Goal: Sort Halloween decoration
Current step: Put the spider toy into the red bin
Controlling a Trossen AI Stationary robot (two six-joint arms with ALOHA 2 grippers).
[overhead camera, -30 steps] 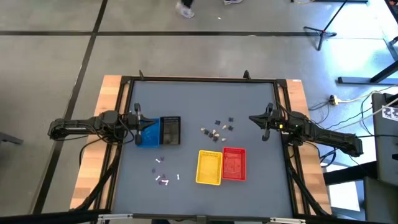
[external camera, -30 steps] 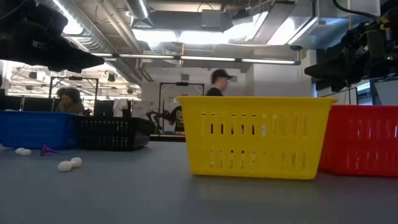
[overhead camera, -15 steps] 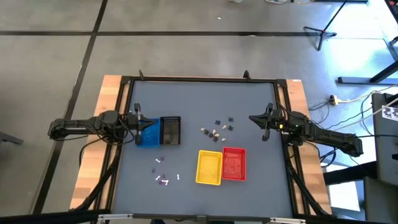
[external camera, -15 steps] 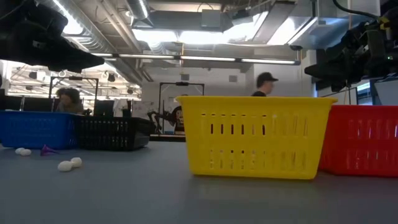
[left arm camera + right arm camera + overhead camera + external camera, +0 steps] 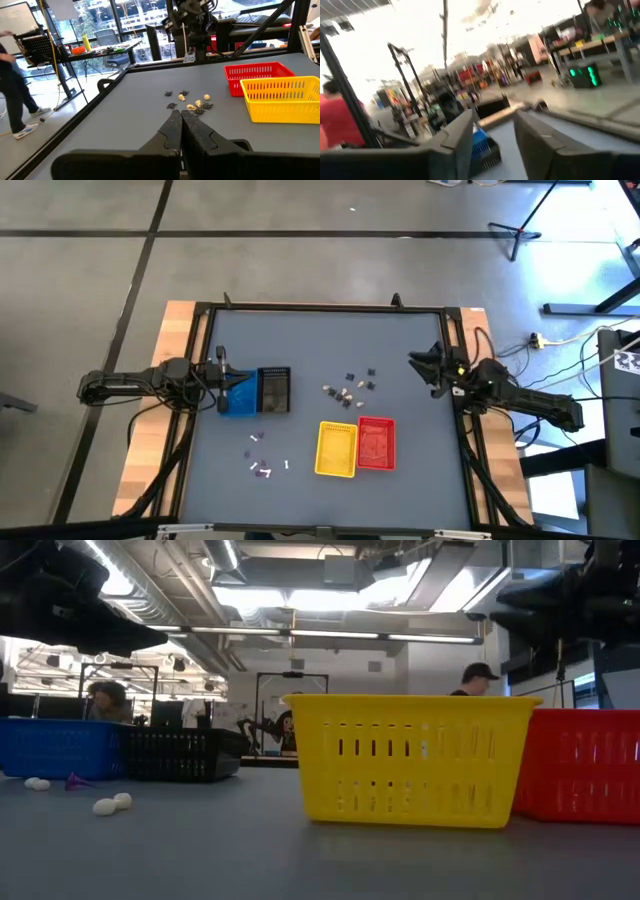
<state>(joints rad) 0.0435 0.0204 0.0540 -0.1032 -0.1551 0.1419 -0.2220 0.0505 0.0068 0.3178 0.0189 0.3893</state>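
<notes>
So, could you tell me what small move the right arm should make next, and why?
Probably reach the right tool, open and empty at the table's right edge, toward the cluster of trinkets mid-table. None of them sits in the yellow basket or red basket yet, and that cluster is its nearest.

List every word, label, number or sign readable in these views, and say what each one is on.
None can be read.
Baskets: the yellow basket, red basket, blue basket and black basket show no labels.
High view: a tag with black-and-white marks at the right edge, too small to read.
Left wrist view: a whiteboard with faint marks, illegible.
Right wrist view: background signs, blurred.
</notes>
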